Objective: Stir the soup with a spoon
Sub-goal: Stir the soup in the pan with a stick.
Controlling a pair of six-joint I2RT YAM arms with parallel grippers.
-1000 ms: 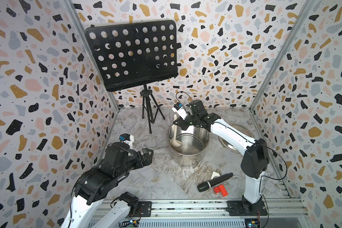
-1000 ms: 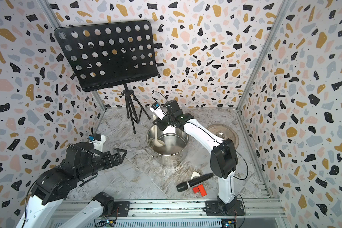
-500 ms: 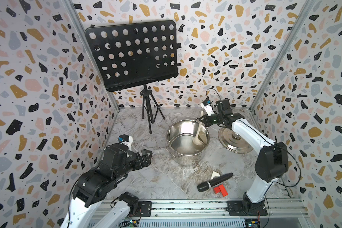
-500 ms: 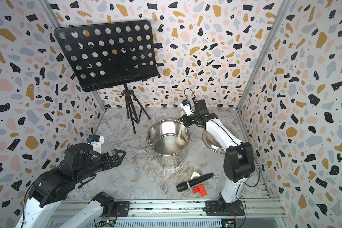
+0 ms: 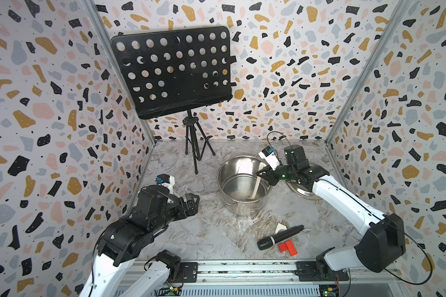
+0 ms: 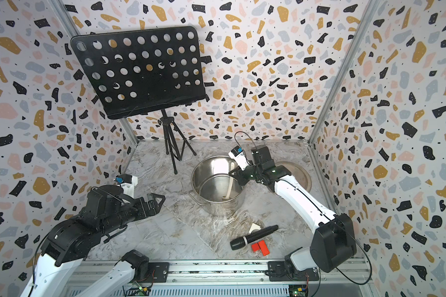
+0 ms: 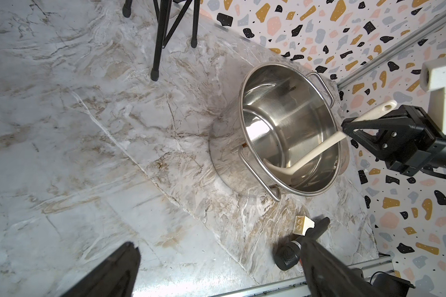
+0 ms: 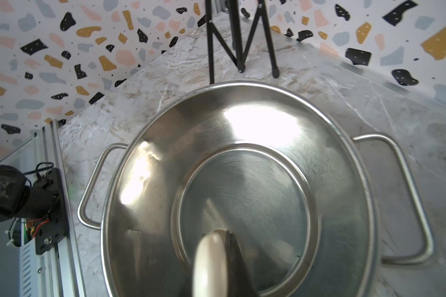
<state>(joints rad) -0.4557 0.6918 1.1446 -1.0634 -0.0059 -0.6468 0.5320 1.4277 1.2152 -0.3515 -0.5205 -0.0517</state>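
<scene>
A black music stand towers at the back of a marble table. In front of it sits a shiny steel pot; no liquid shows inside. Over the last second the right arm has carried the spoon from the pot's left wall round to its right side. A stirring sweep seems under way, and more circuits are probably needed.

That arm stretches low over the lid lying beside the pot. The right gripper is above the right rim, fingers clamped on the spoon's upper handle. The spoon's bowl is down on the pot floor, near the front wall.

The left arm is folded well apart. The left gripper hovers with fingers spread, holding nothing. A microphone lies near the front.
</scene>
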